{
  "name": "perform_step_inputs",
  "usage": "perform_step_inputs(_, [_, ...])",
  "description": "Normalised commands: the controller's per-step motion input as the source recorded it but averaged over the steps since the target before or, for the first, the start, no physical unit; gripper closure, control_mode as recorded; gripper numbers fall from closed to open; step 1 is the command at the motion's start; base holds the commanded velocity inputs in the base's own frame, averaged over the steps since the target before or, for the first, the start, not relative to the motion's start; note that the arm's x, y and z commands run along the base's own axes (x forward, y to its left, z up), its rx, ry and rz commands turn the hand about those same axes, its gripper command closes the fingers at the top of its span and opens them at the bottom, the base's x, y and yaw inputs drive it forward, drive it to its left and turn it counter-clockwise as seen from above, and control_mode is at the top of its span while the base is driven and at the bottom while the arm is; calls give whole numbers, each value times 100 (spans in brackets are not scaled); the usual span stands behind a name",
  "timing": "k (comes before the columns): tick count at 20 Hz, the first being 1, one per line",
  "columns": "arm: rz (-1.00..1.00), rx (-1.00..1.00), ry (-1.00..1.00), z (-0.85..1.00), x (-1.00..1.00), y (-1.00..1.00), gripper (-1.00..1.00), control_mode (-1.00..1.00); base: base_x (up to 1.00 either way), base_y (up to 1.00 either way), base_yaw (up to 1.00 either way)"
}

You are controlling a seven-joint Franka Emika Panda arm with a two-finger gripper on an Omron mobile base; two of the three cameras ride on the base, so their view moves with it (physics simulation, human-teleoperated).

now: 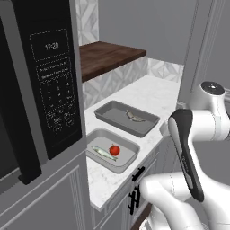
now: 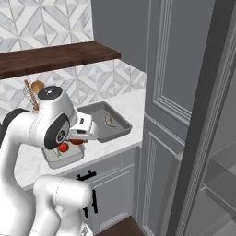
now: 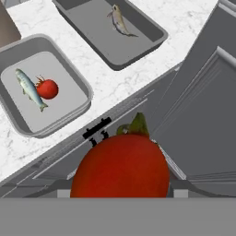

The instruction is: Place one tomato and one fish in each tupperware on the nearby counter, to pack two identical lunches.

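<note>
Gripper (image 3: 120,193) (jaws clamped) off-counter

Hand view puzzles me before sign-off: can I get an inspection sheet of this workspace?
Surface: white marble counter, both trays side by side on it.
Job's things: near tupperware holds one fish and one tomato; far tupperware holds one fish, no tomato.
Clutter: utensil jar by the backsplash.
Grippers: gripper shut on a second tomato, out over the counter's front edge.
Cables: nothing seen.
Surroundings: microwave, wooden shelf, grey cabinets.
</note>
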Motion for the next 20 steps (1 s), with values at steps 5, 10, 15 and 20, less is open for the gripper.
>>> perform_step_inputs(5, [19, 0, -4, 1, 63, 10, 100, -100, 0, 0, 0])
perform_step_inputs(10, [16, 0, 8, 0, 100, 0, 100, -100, 0, 0, 0])
perform_step_inputs(15, [8, 0, 4, -11, 100, 6, 100, -100, 0, 0, 0])
perform_step_inputs(20, [0, -3, 13, -29, 100, 19, 100, -100, 0, 0, 0])
